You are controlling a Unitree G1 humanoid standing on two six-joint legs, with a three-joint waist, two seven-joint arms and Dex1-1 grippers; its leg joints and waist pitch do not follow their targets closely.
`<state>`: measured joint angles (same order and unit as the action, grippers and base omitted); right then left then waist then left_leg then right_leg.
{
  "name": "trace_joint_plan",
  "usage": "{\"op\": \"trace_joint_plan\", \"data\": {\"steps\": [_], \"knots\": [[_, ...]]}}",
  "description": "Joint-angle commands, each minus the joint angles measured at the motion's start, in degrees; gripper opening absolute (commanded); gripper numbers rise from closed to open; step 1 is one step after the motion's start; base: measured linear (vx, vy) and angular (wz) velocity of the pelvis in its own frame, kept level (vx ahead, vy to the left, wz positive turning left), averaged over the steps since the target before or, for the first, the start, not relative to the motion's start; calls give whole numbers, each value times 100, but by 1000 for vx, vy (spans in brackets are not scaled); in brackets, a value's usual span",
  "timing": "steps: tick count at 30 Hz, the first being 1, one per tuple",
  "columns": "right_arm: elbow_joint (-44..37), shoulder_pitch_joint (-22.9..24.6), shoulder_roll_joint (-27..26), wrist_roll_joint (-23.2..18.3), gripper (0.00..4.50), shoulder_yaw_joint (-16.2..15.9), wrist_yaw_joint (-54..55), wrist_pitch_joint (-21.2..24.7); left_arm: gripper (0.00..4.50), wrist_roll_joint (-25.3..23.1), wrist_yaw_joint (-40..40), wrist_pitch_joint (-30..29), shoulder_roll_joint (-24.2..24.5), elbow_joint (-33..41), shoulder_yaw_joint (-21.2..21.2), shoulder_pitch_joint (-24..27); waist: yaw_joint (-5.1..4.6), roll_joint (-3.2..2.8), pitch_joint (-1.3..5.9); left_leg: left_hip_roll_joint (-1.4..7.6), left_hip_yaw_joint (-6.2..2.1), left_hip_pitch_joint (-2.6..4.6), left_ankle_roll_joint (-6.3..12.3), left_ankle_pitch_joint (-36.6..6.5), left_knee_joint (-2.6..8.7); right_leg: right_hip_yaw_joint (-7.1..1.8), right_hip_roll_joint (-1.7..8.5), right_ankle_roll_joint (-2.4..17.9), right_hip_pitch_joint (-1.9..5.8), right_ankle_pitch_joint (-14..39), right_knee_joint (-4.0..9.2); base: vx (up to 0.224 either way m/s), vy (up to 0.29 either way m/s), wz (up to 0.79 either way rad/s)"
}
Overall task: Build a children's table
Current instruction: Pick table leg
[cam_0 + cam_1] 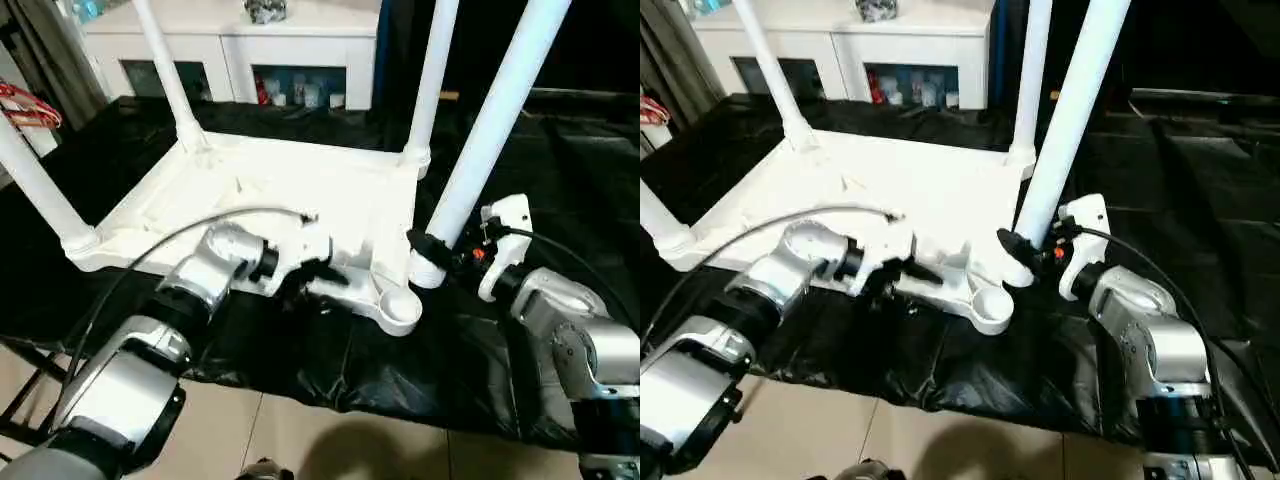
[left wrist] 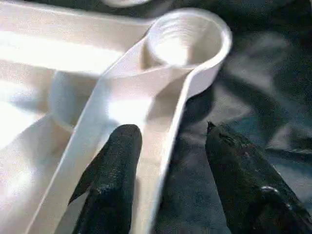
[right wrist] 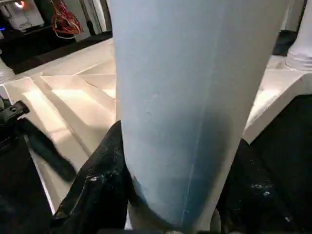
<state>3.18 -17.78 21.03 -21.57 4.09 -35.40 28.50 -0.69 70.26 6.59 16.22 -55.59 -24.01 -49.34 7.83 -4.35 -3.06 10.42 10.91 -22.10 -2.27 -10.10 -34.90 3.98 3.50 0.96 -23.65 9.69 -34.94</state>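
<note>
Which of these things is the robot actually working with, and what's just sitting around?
In use:
- upside-down white tabletop, three legs fitted
- fourth leg, held by right gripper
- empty corner socket
- left gripper at the tabletop's rim

Just around:
- black-sheeted table
- white cabinet
- red hangers

The children's table (image 1: 300, 190) is all white, its legs (image 1: 495, 130) plain and unpatterned. Under it lies a glossy black sheet (image 1: 330, 360). Beyond the table stands a white cabinet (image 1: 240, 40). The forearms (image 1: 150, 350) are silver, their fingers (image 2: 112, 180) black.
</note>
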Motion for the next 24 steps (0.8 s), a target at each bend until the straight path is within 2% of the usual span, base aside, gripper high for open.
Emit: {"op": "trace_joint_plan", "data": {"steps": [1, 9, 10, 16, 20, 24], "knots": [[-170, -21, 22, 66, 189, -29, 8, -62, 212, -145, -137, 128, 17, -131, -29, -183, -27, 57, 466, 231, -155, 102, 166, -980, 352, -253, 484, 934, 357, 1423, 468, 0, 0, 0], [-144, -28, 11, 159, 189, -162, -13, -102, 155, -204, -66, 267, -111, -565, 98, -299, -20, 66, 458, 237, -155, 96, 203, -988, 354, -258, 499, 976, 357, 1470, 477, 0, 0, 0], [-150, -25, 12, 156, 189, -181, -6, -104, 133, -244, -87, 334, -127, -652, 103, -310, -27, 61, 455, 236, -154, 99, 214, -995, 354, -257, 498, 970, 356, 1471, 481, 0, 0, 0], [-105, -54, 5, 222, 189, -226, -20, -135, 86, -343, -120, 445, -195, -884, 124, -371, -19, 60, 450, 238, -154, 105, 209, -1043, 356, -259, 503, 974, 351, 1531, 495, 0, 0, 0], [-94, -74, 2, 247, 189, -257, -24, -143, 63, -407, -148, 492, -215, -979, 124, -396, -16, 51, 448, 243, -157, 110, 203, -1070, 361, -261, 506, 969, 347, 1572, 498, 0, 0, 0], [-84, -93, 8, 245, 189, -277, -21, -150, 42, -515, -222, 513, -229, -1089, 114, -415, -35, 69, 451, 238, -158, 92, 235, -1004, 359, -261, 501, 986, 359, 1447, 490, 0, 0, 0]]}}
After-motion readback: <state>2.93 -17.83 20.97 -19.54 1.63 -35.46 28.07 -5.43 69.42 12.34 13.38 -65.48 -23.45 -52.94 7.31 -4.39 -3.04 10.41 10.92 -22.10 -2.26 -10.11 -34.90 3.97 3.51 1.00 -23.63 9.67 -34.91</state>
